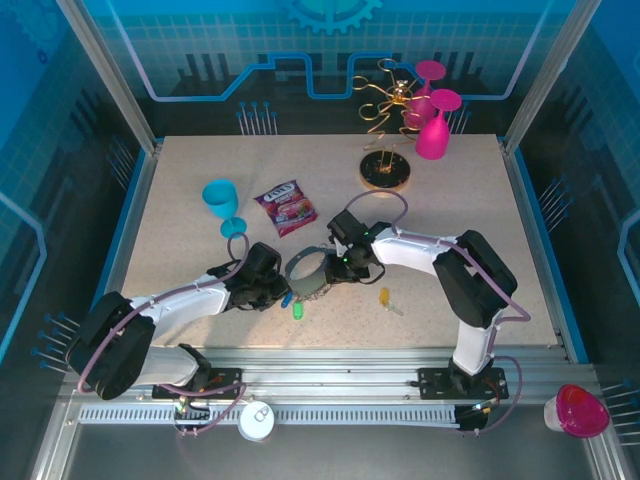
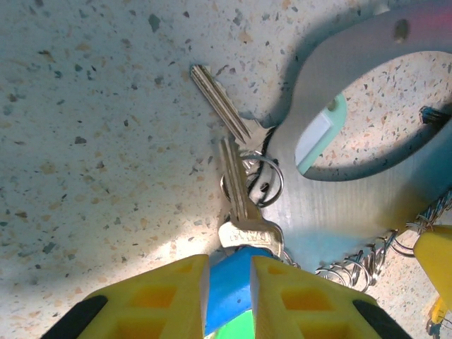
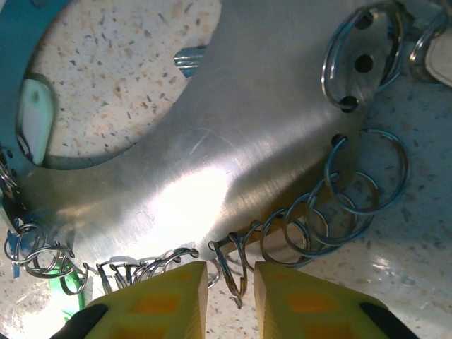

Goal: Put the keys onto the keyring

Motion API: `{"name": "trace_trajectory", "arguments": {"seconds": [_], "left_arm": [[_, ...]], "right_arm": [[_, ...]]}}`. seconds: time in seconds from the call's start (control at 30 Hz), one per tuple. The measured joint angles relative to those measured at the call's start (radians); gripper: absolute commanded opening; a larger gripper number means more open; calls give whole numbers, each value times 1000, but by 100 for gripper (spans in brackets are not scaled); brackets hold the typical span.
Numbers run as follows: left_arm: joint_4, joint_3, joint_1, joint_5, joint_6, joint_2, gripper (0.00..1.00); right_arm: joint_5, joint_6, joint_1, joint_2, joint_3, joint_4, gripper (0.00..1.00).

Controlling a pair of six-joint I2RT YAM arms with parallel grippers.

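**Left gripper (image 2: 229, 263) clamps a blue-headed key (image 2: 224, 286) at the keyring's rim**

Its yellow fingers are closed tight on the blue plastic head. The silver blade sticks straight out ahead of them, alongside the rim of the keyring (image 2: 332, 212). A second key (image 2: 222, 106) lies on the table (image 1: 450, 200) just past it, with its blade angled away. A green-headed key (image 1: 296, 311) sits just beside the gripper on its near side. The left arm lies low and long, reaching from its base at the near left to the table's middle, with its wrist just left of the ring.

The right arm rises from its base, folds sharply at the elbow and runs its forearm leftward to the ring's opposite side. The two grippers face each other across the ring. The right gripper (image 3: 231, 270) has its jaws a narrow gap apart at the ring's edge, with one loop of the chain (image 2: 364, 254) between them. Whether the pads press on that loop cannot be told.

The keyring sits near the front middle of the table, in front of the snack packet (image 1: 285, 208). A yellow-headed key (image 1: 385, 297) lies apart to its right.
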Motion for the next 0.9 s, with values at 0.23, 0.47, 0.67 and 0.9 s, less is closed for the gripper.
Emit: {"name": "trace_trajectory", "arguments": {"seconds": [0.23,0.47,0.67,0.9], "left_arm": [[-19,0,0,-12,1,-18,23],[-96,50,-32,-72,42,-78,25],[-108,135,-117,-109,131,-72,28],[-100,135,-146,-126,132,-48,27]], "right_arm": [[-5,-3,5,0,0,-2,4],[-6,-11,15,-17,-15,-6,0],[-7,-14,56,-72,-76,-16,0],[-2,-15,60,-97,-109,-18,5]]}}
